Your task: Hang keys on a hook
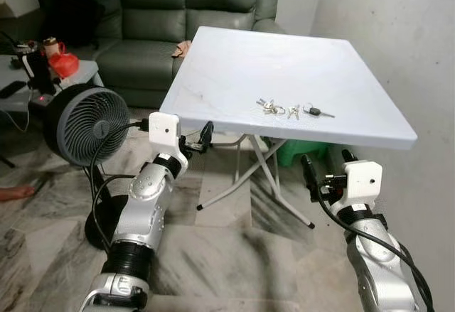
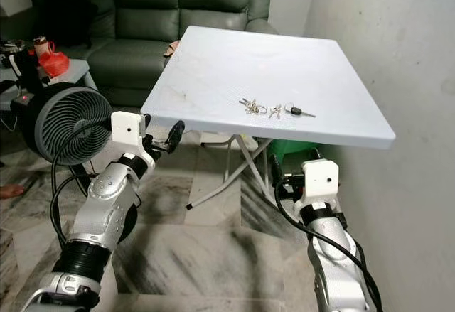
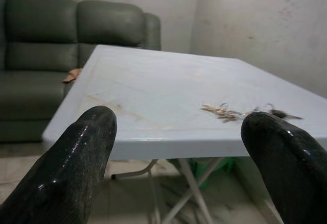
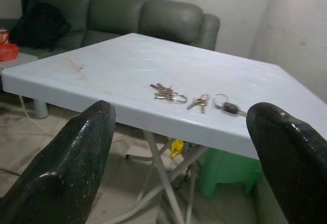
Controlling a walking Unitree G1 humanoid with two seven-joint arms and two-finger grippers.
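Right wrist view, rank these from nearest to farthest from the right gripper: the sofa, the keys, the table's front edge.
From the right gripper:
1. Table's front edge, just ahead of the fingers.
2. Keys, on the tabletop near that edge.
3. Sofa, behind the table, against the wall.

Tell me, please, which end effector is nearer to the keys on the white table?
Right. The right end effector hangs just off the table edge near the keys; the left end effector is further along that edge.

Dim indoor light, soft glare on white table [image 1: 234, 70]; wrist views grainy, near claw fingers [image 3: 76, 163] blurred
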